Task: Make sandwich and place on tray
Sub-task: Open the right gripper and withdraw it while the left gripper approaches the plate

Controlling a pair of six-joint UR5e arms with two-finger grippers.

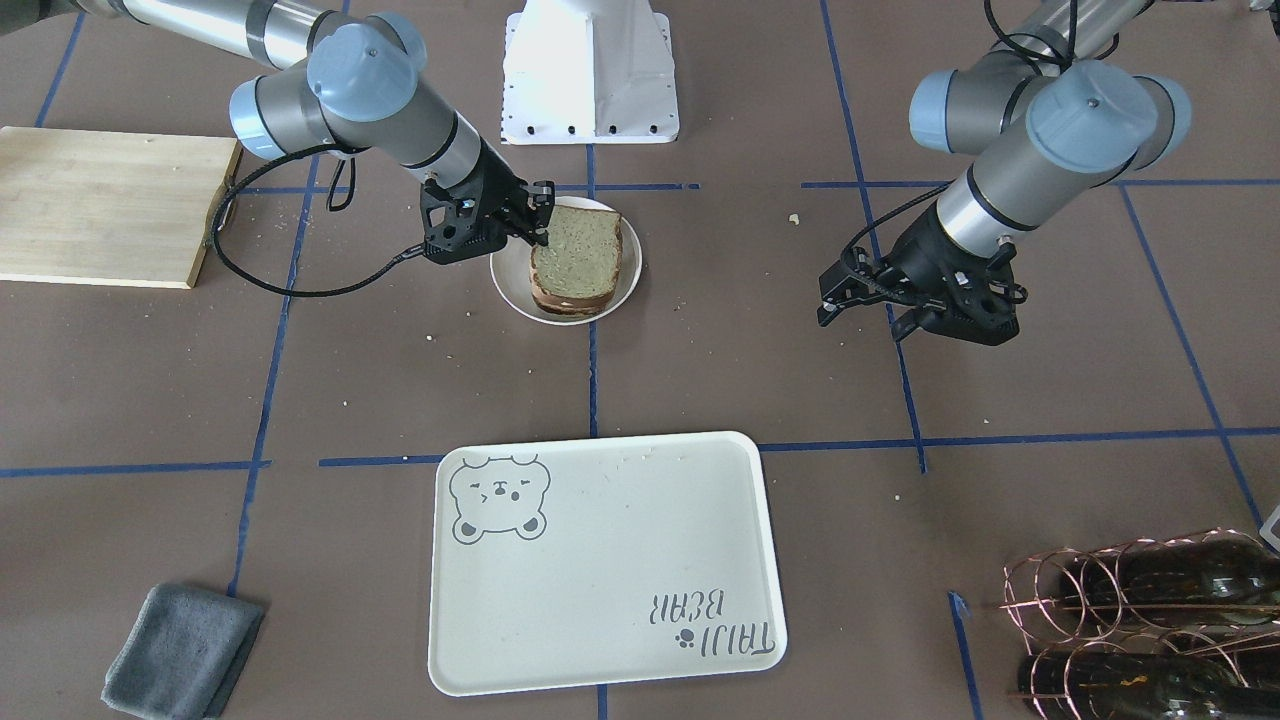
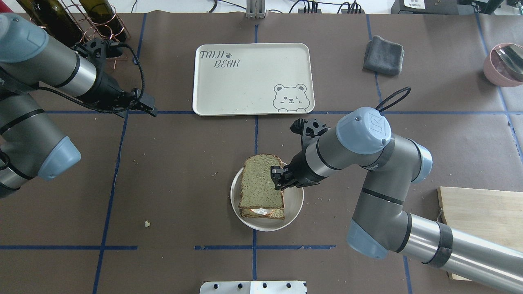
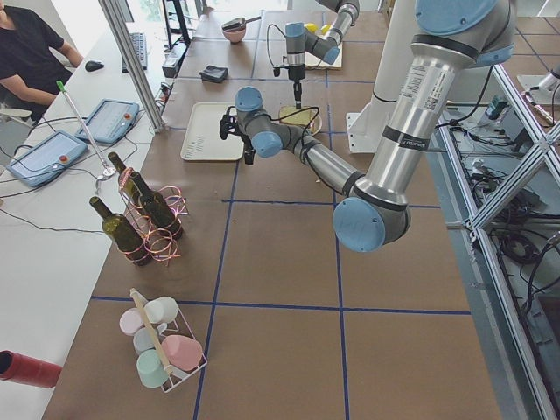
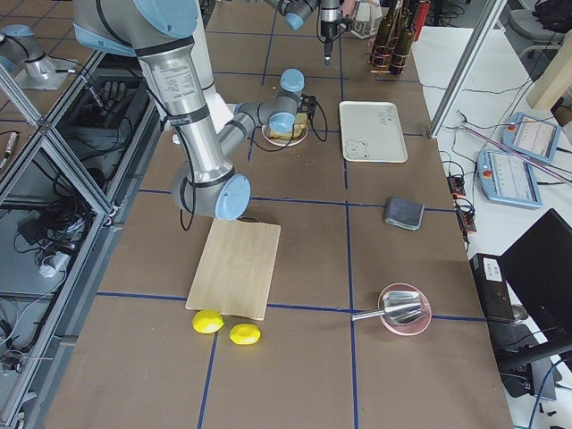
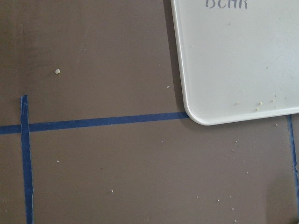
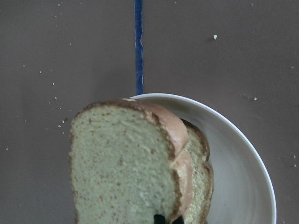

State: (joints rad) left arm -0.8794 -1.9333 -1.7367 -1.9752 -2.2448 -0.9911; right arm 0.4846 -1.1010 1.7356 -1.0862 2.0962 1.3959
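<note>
The sandwich sits on a round off-white plate [image 1: 508,288]. Its top bread slice [image 1: 575,248] is tilted up over the lower slice [image 2: 263,213], with the white egg [image 2: 257,211] showing between them. My right gripper [image 1: 541,222] is shut on the edge of the top slice [image 2: 259,183]. In the right wrist view the slice [image 6: 121,163] fills only part of the frame, with the fingertips at the bottom edge. The cream tray [image 1: 600,560] with its bear drawing lies empty across the table from the robot, also in the overhead view [image 2: 245,81]. My left gripper [image 1: 826,300] hovers open and empty near the tray's corner [image 5: 201,116].
A wooden cutting board [image 1: 100,205] lies on the robot's right side. A folded grey cloth [image 1: 180,650] and a pink bowl [image 2: 502,65] lie beyond it. A wire rack of wine bottles [image 1: 1150,620] stands at the far left. Two lemons [image 4: 225,327] lie by the board.
</note>
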